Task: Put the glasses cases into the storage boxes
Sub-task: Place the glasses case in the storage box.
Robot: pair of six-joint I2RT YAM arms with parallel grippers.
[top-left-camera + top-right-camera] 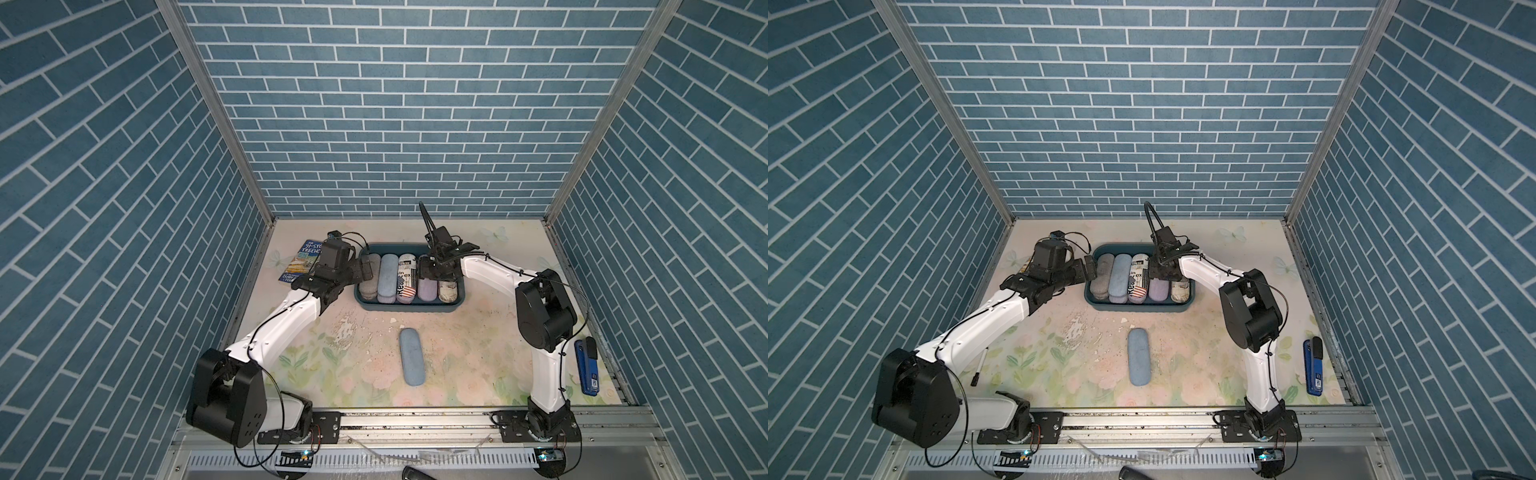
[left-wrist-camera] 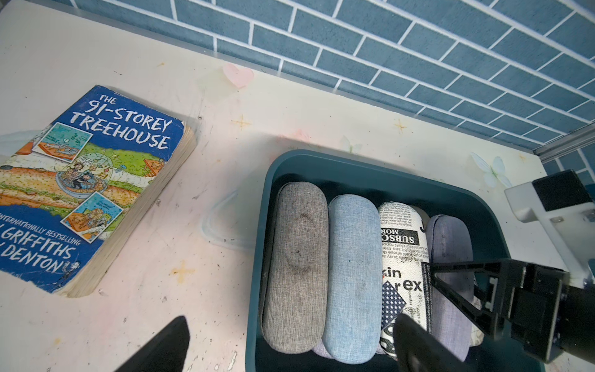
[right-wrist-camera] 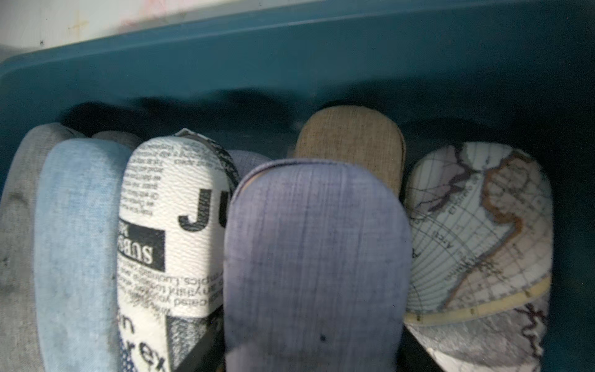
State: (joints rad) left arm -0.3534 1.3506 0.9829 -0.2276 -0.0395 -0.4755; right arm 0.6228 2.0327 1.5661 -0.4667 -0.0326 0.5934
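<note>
The dark teal storage box (image 1: 409, 308) (image 1: 1138, 307) stands at the back middle, packed with glasses cases side by side: grey (image 2: 297, 257), light blue (image 2: 351, 273), newspaper-and-flag print (image 2: 402, 244), lilac (image 3: 315, 257) and map-print (image 3: 476, 241). A tan case (image 3: 351, 135) lies under them. My right gripper (image 1: 430, 270) (image 3: 314, 360) reaches down into the box, its fingers opening on both long sides of the lilac case (image 1: 427, 289). My left gripper (image 1: 368, 268) (image 2: 291, 322) hangs wide open over the box's left rim and the grey case, holding nothing. One more light blue case (image 1: 412, 357) (image 1: 1139, 357) lies alone on the mat in front of the box.
A paperback book (image 1: 305, 259) (image 2: 83, 183) lies left of the box, behind my left wrist. A blue-and-black stapler-like object (image 1: 587, 365) sits by the right wall. A pen (image 1: 979, 368) lies under my left arm. Brick-patterned walls close in three sides.
</note>
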